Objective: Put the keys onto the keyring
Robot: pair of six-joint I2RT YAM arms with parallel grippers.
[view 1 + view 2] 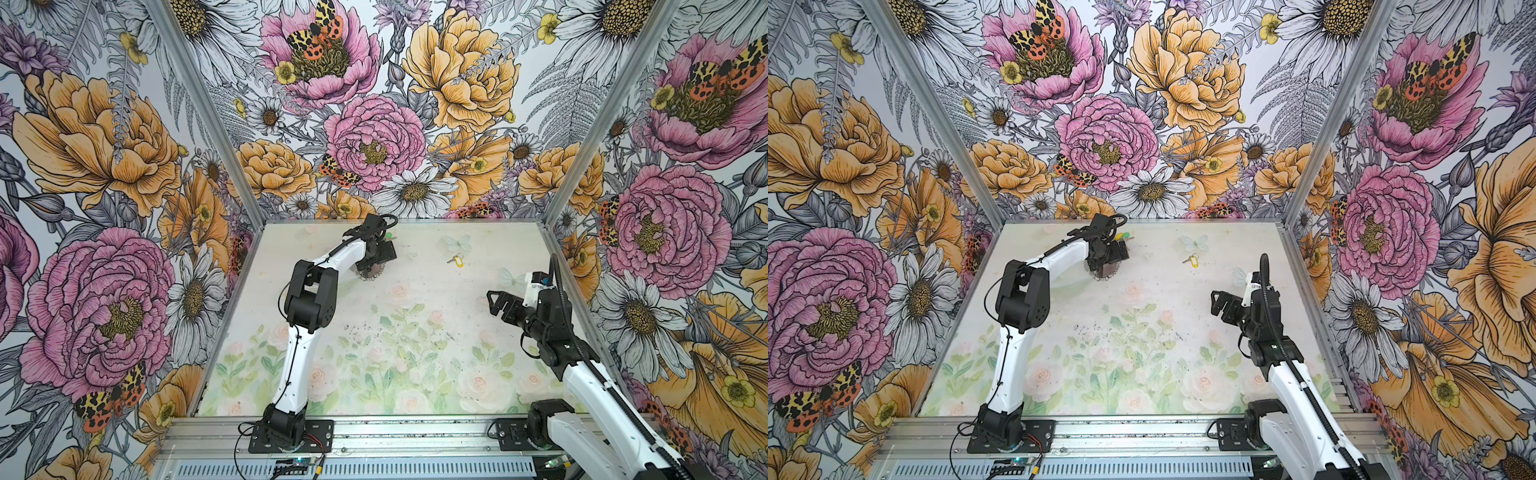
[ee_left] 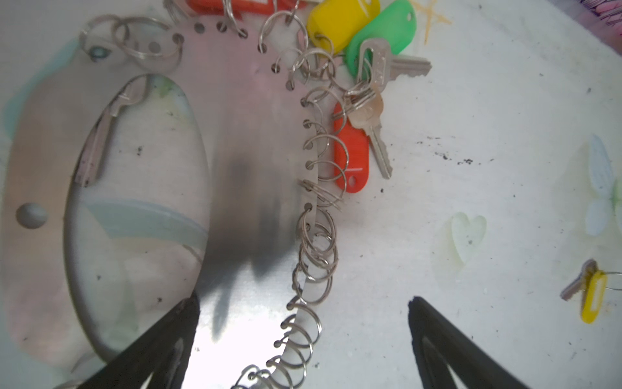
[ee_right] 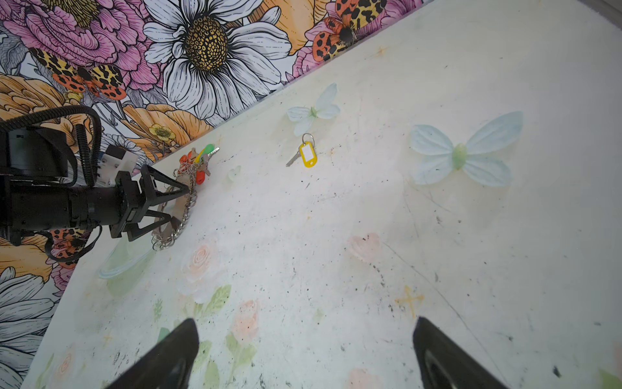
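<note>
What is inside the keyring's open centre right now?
Inside the keyring, bare printed table and one silver key lying along the inner edge. One finger of the open left gripper covers one end of the opening; what lies there is hidden.

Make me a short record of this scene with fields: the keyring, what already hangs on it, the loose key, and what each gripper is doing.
keyring: lying on the table, beneath the left gripper
already hung: tagged keys in red, green and yellow, bunched at one edge
loose key: yellow-tag key, alone on the table, apart from the keyring, with its own small ring
left gripper: open, fingers on either side of the keyring's fringed rim
right gripper: open, empty, hovering over bare table
</note>
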